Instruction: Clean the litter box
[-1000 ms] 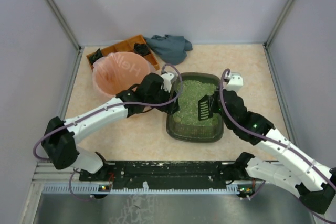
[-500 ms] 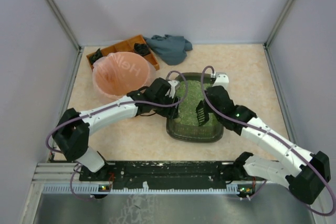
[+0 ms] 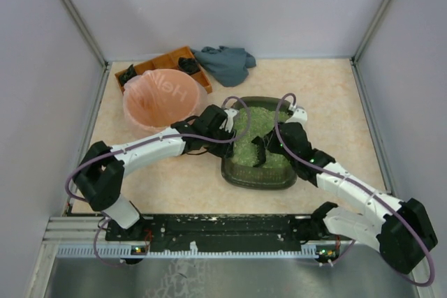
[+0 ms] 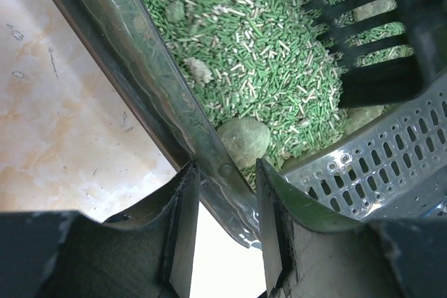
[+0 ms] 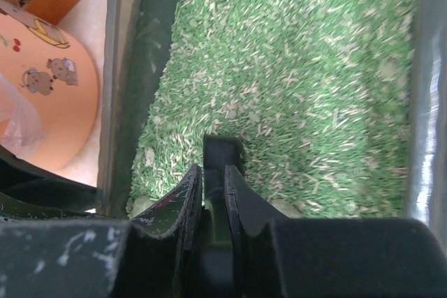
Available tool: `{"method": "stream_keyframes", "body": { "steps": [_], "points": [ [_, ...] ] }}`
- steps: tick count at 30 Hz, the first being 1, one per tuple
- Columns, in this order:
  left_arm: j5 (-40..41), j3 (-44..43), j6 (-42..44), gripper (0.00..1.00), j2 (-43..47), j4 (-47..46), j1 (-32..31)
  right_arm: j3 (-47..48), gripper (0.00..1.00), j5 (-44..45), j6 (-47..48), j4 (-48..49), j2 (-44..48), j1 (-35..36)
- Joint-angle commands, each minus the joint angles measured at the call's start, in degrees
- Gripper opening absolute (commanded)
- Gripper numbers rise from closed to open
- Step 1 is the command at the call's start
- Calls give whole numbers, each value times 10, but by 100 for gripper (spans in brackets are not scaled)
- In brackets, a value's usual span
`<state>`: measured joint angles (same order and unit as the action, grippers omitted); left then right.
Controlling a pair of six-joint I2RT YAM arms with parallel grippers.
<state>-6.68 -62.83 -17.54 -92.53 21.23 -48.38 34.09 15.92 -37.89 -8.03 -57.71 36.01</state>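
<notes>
The litter box (image 3: 234,167) is a dark grey-green tray of pale green granules at the table's middle. My left gripper (image 3: 228,121) straddles its left rim (image 4: 157,82), one finger outside and one inside, and is shut on it. My right gripper (image 3: 269,144) is over the granules, shut on the handle (image 5: 222,150) of a black slotted scoop (image 4: 370,33) whose head dips into the litter. A grey-green clump (image 4: 243,141) lies against the wall by the left fingers. Another pale clump (image 4: 367,12) shows behind the scoop's slots.
A round pink-bagged bin (image 3: 162,97) stands just left of the box. An orange compartmented tray (image 3: 171,61) and a grey cloth (image 3: 225,63) lie at the back. A grey perforated panel (image 4: 391,165) sits inside the box by my left finger. Enclosure walls stand on three sides.
My right gripper has carried the scoop left and down from the box's right side into the granules. My left gripper has moved down onto the rim.
</notes>
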Motion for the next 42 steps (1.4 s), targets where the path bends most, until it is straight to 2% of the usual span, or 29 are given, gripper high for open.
{"method": "stream_keyframes", "body": {
  "steps": [1, 10, 14, 18, 21, 28, 35, 42],
  "points": [
    [-48, 7, 4, 42, -23, -36, -12, -75, 0, -132, -110, 71, -40, 11],
    [-57, -4, 17, 41, -30, -42, -17, -102, 0, -185, -163, 189, -102, 11],
    [-48, -5, 19, 42, -19, -45, -17, -102, 0, -152, -170, 171, -87, 4],
    [-24, -15, 30, 49, 3, -46, -15, -104, 0, -105, -164, 129, -25, -26],
    [-3, -26, 36, 56, 21, -45, -10, -90, 0, -82, -131, 97, 24, -52],
    [24, -25, 38, 58, 54, -45, 1, -48, 0, -84, -71, 45, 99, -122],
    [21, -3, 33, 58, 70, -51, 5, -7, 0, -98, 8, 47, 89, -148],
    [17, 13, 28, 58, 77, -58, 6, 78, 0, -113, 107, 49, 41, -148]
  ]
}}
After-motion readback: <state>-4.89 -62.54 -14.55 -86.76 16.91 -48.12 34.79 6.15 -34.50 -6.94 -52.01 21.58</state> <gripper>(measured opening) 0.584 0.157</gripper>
